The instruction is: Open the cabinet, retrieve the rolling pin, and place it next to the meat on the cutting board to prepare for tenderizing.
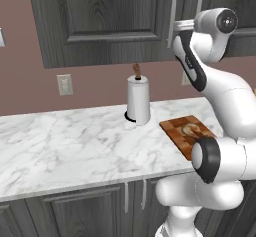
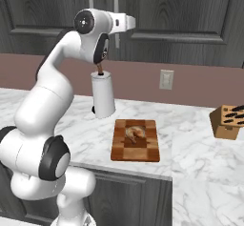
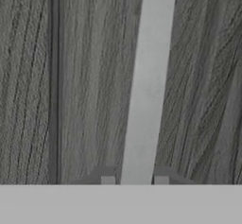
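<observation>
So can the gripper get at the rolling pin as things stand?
Probably not yet. The cabinet doors look closed, so nothing inside can be reached. The gripper is shut on the silver bar handle, so pulling the door open looks like the way in.

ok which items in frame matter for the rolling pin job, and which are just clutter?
Job:
- cabinet, doors closed
- cabinet handle, gripper shut on it
- cutting board
- meat on the board

Clutter:
- paper towel roll
- knife block
- wall outlet
</observation>
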